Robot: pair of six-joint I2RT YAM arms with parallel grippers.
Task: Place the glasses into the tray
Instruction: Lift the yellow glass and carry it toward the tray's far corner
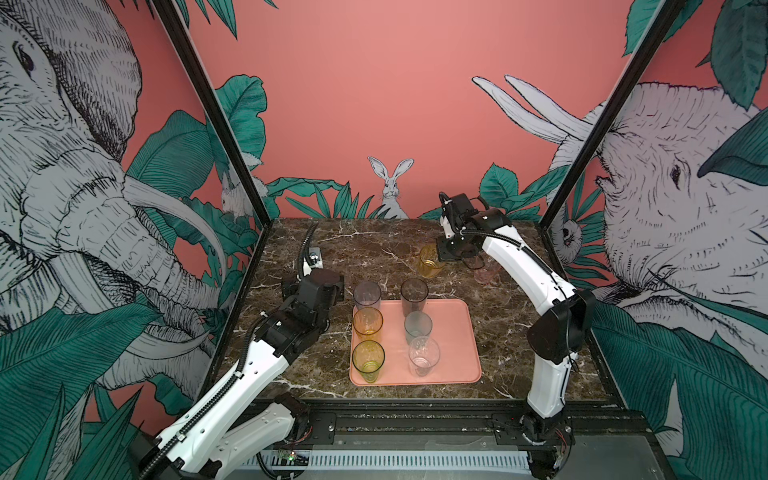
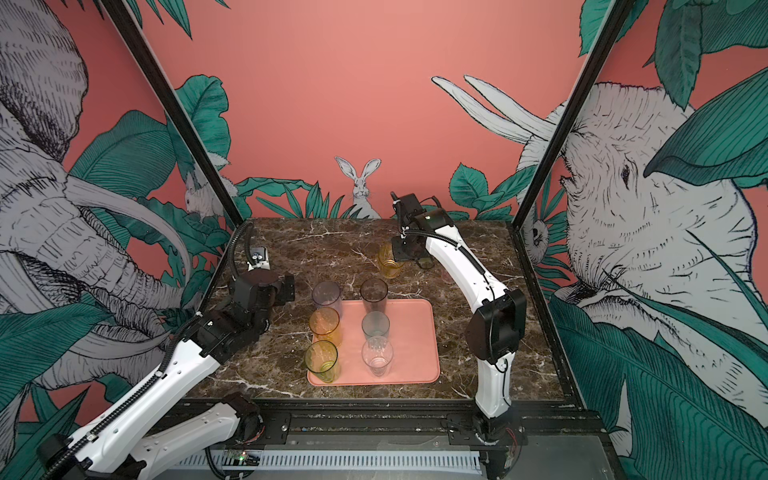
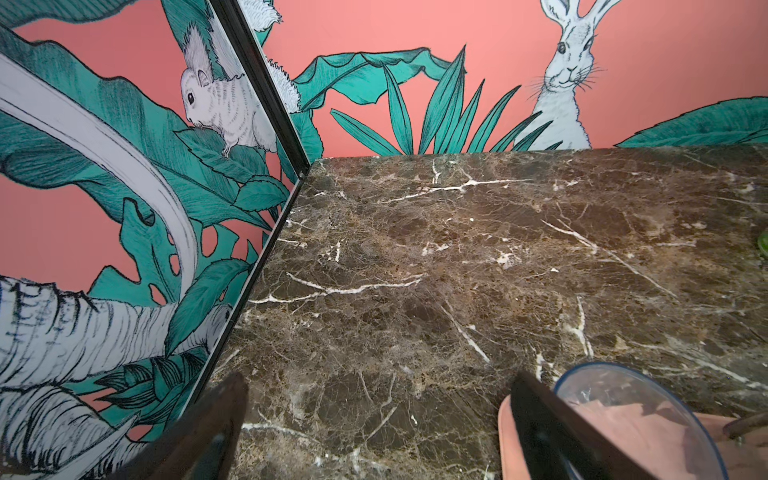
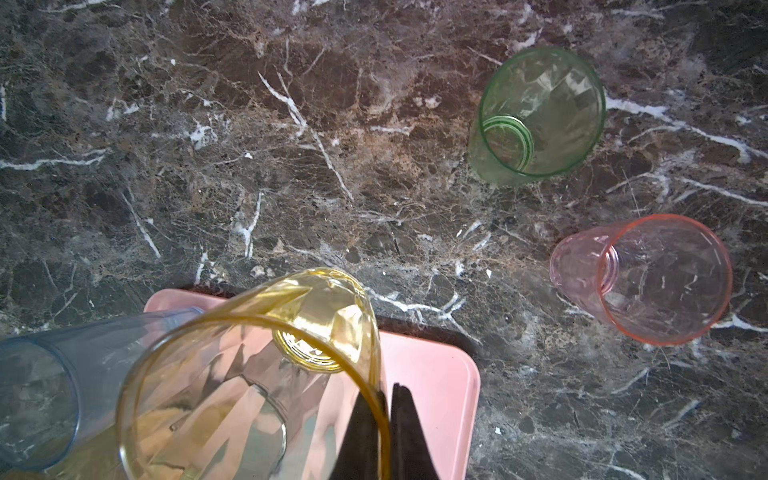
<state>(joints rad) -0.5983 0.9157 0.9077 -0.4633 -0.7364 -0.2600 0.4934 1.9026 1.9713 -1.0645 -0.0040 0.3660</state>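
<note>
The salmon-pink tray (image 1: 453, 332) lies mid-table and holds several glasses in two rows, among them a yellow-green one (image 1: 368, 360), a clear one (image 1: 424, 355) and a smoky one (image 1: 414, 300). Behind the tray, my right gripper (image 4: 390, 432) (image 1: 440, 253) is shut on the rim wall of an amber glass (image 4: 257, 374) (image 1: 431, 261). Its base is off the marble. A green glass (image 4: 540, 116) and a pink glass (image 4: 652, 278) (image 1: 487, 272) stand on the marble near it. My left gripper (image 3: 382, 424) is open over bare marble, beside the tray's back left corner (image 3: 505, 440).
The dark marble table (image 1: 374, 249) is walled in on the left, back and right, with black frame posts (image 1: 216, 137) at the back corners. A blue-rimmed glass (image 3: 623, 415) stands close to one left finger. The right arm (image 1: 523, 266) arches over the pink glass.
</note>
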